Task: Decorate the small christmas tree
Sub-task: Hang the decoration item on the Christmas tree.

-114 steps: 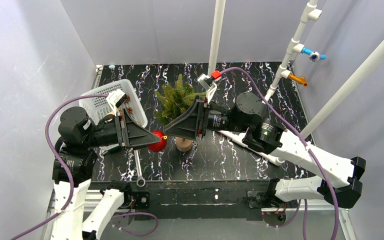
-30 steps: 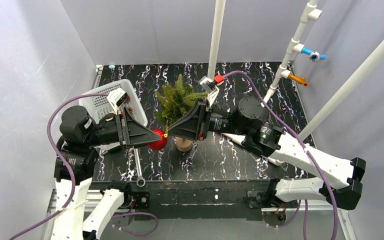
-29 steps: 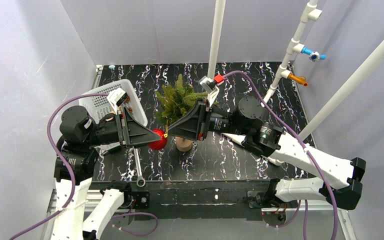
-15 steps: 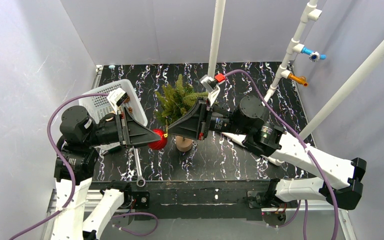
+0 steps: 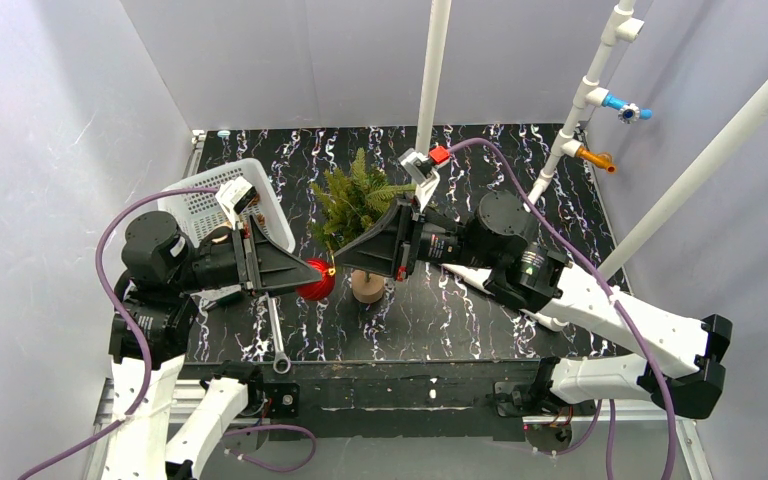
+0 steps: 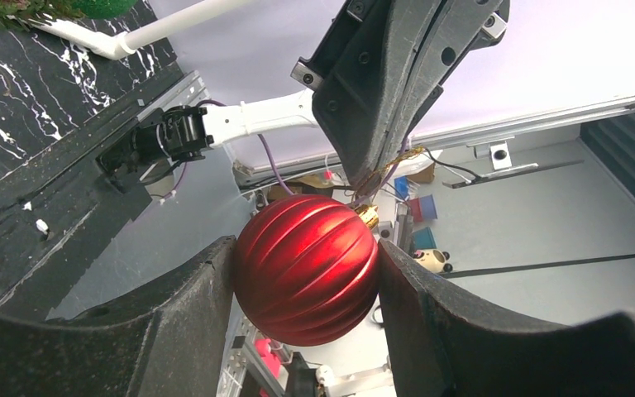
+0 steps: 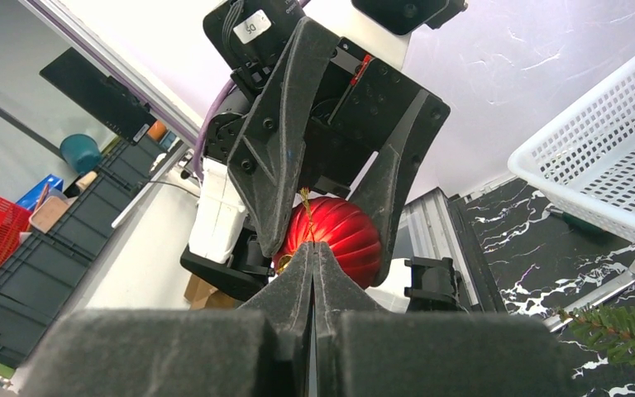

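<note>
just in front of the upright small christmas tree [image 5: 355,200], the left hand [image 5: 305,274] clamps a red bauble [image 6: 306,281] steady (a handover, likely) so the right hand [image 7: 312,263], pressed together, pinches its gold loop [image 7: 304,213] for hanging.

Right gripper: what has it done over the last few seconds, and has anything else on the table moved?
The right gripper has closed: its jaws, apart a second ago, now pinch the gold hanging loop above the red ornament. Its arm has only edged slightly. The left gripper still clamps the ornament between its fingers in the same spot. The small christmas tree, white basket and wrench have not moved.
</note>
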`<state>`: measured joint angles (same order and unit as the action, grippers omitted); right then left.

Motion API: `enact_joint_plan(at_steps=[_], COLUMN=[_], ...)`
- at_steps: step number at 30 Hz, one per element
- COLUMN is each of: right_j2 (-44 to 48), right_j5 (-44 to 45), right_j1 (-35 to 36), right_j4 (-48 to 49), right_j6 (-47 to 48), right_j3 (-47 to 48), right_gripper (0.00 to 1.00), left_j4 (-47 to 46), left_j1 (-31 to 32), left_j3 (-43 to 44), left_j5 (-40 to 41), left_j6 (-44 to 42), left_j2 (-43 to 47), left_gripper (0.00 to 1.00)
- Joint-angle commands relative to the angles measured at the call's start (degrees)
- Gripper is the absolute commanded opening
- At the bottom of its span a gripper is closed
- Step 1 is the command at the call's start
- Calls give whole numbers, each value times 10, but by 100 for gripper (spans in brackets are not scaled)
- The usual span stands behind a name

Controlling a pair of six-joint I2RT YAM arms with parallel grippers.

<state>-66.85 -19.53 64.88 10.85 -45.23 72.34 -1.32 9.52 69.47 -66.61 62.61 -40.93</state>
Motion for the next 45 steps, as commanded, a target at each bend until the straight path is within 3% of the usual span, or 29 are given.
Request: enact_joint_plan(at_steps=[1,11,23,24,25,27,29,33,40,45], right_j2=[19,37,44,44,46,54,63,107,161,199], right_j5=[10,58,71,68,59,51,8,64,150,192], right_j1=[-2,-2,-2,-2,-2,-2,-4,-5,-5,-5], right_j4=[23,0,-16,-21,-23,-21,15,46,-66,-91], right_j6=[4,-20,12,18,28,48,96,141,199,213], right_j3=[2,-44,-23,-21,-20,-28,-48,-87,-57,-61], right_gripper=[1,1,1,10,25,36,38,43,44,44], left_j4=[-8,-15,-29,-28,-26,-27,-27,9,-102,32], left_j1=[1,1,1,1,1,1,1,1,1,1], left_j3=[2,5,-11,-12,-12,-11,-7,-7,-88,-85], left_j5=[-13,-2,-15,-14,-14,-15,-15,8,24,30], left_j6=[-15,-14,-12,-13,-14,-13,-13,-10,150,85], left_j2=[4,-5,-4,-5,-4,-5,-7,-9,-12,-16], left_gripper=[0,0,0,0,0,0,0,0,0,0])
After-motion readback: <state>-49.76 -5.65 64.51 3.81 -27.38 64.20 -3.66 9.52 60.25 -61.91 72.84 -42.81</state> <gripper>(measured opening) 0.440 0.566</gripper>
